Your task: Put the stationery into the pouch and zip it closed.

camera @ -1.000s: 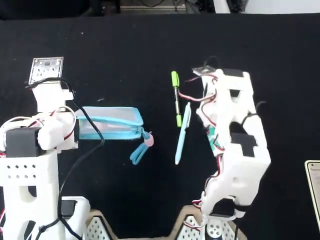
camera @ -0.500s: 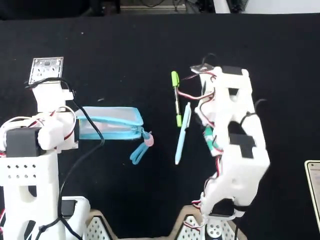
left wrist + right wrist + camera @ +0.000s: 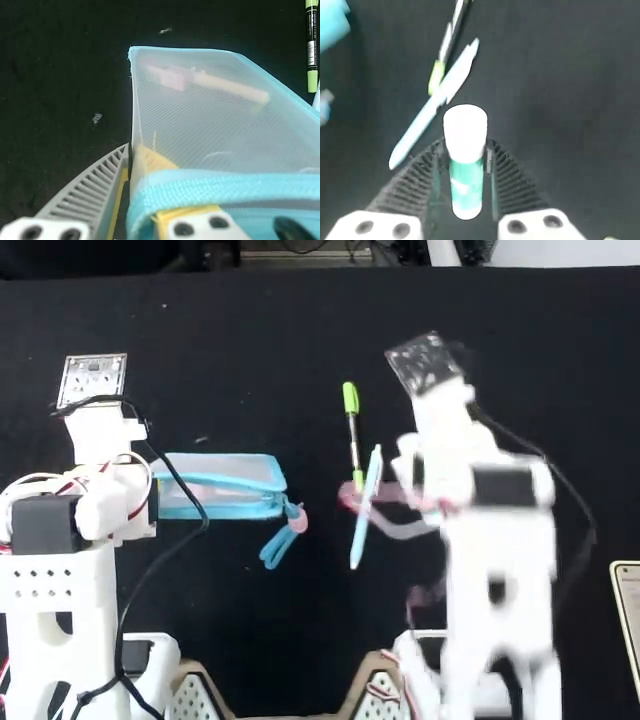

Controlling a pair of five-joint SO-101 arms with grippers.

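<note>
A light blue mesh pouch (image 3: 222, 485) lies left of centre, its zipper pull (image 3: 284, 534) trailing toward the middle. My left gripper (image 3: 155, 496) is shut on the pouch's left end; in the left wrist view the pouch (image 3: 210, 125) stretches away from the left gripper (image 3: 131, 167), with a pale stick (image 3: 200, 82) inside. A green pen (image 3: 351, 435) and a light blue pen (image 3: 366, 505) lie side by side at the centre. My right arm (image 3: 480, 500) stands just right of them. The right gripper (image 3: 465, 150) is shut on a green glue stick (image 3: 465, 127) with a white cap, above the light blue pen (image 3: 437, 102).
A pale card-like object (image 3: 627, 600) sits at the table's right edge. Black table surface stretches behind the pens and pouch. The green pen (image 3: 312, 45) shows beyond the pouch's far end in the left wrist view.
The right arm has swung up and turned with the glue stick in its gripper, and now appears smeared by motion. The left arm, pouch and pens have stayed put.
</note>
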